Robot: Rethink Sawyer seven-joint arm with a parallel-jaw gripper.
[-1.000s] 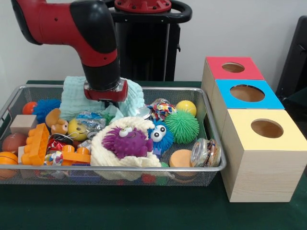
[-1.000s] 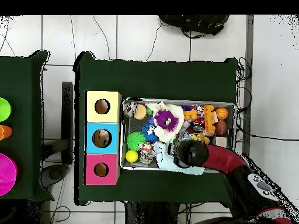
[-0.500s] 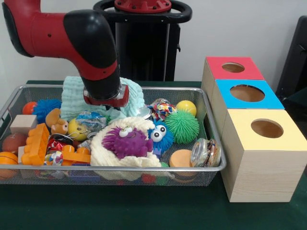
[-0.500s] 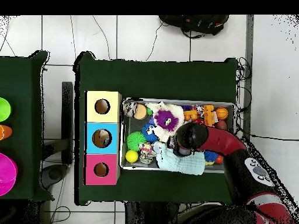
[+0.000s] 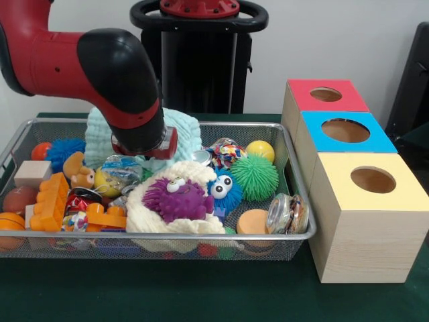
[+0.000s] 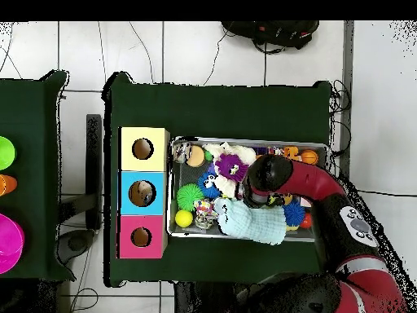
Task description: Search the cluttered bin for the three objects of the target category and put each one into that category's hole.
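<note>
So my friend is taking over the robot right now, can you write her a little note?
Gripper: hidden under the red and black arm, low over the middle of the wire mesh bin; open or shut cannot be told.
Things: bin full of toys, with a pale green cloth at its back.
Boxes: red-topped, blue-topped and yellow-topped wooden boxes beside the bin.
Done: nothing seen carried.
Left: find three target items and drop them in their hole.

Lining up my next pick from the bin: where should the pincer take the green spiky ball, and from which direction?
Come straight down onto the green spiky ball, closing across its round middle. Its top is uncovered; the blue googly-eyed toy presses one side and the bin's wall runs close on the other, so place the fingers along the freer axis between them.
</note>
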